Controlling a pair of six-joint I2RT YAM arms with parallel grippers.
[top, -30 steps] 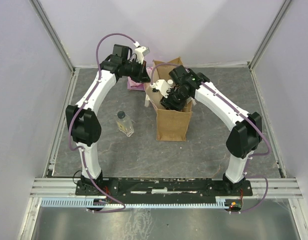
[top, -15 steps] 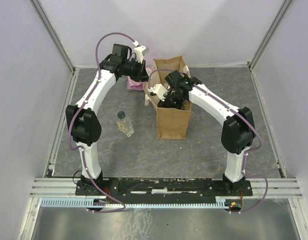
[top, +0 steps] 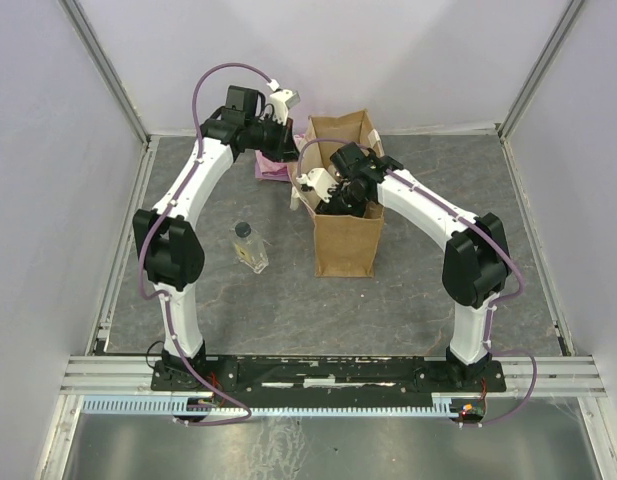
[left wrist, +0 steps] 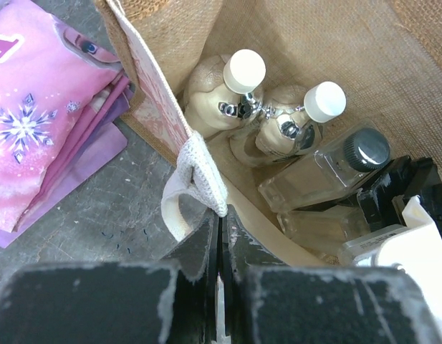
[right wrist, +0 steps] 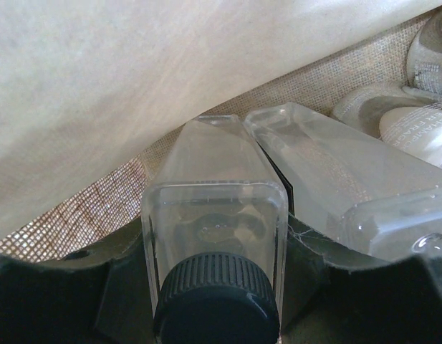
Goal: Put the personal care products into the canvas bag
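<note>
Grey mottled table [top: 418, 290] between pale lilac walls [top: 388, 60]; the bag [top: 346, 245] stands upright toward its far middle, mouth open. My left gripper [left wrist: 219, 215] is at the bag's left rim, fingers pressed together on the pale woven handle [left wrist: 195, 172], which hangs down outside that rim. Just outside the same rim, on the table, lies the pink packet [left wrist: 41, 122] with its snowflake print.

My right gripper [right wrist: 215, 215] is down inside the bag, clamped on a squarish clear bottle, the held bottle [right wrist: 213, 179], dark ribbed cap toward the camera, a finger against each of its flat sides. Touching it on the right lies a second square bottle [right wrist: 328, 172], clear as well; my left wrist view shows its dark cap. Deeper in, against the far wall of the bag, two round bottles [left wrist: 238, 100] with white caps lie side by side, touching.

One loose bottle [top: 251, 248], clear with a dark cap, lies on the table left of the bag, well apart from it and from both grippers
</note>
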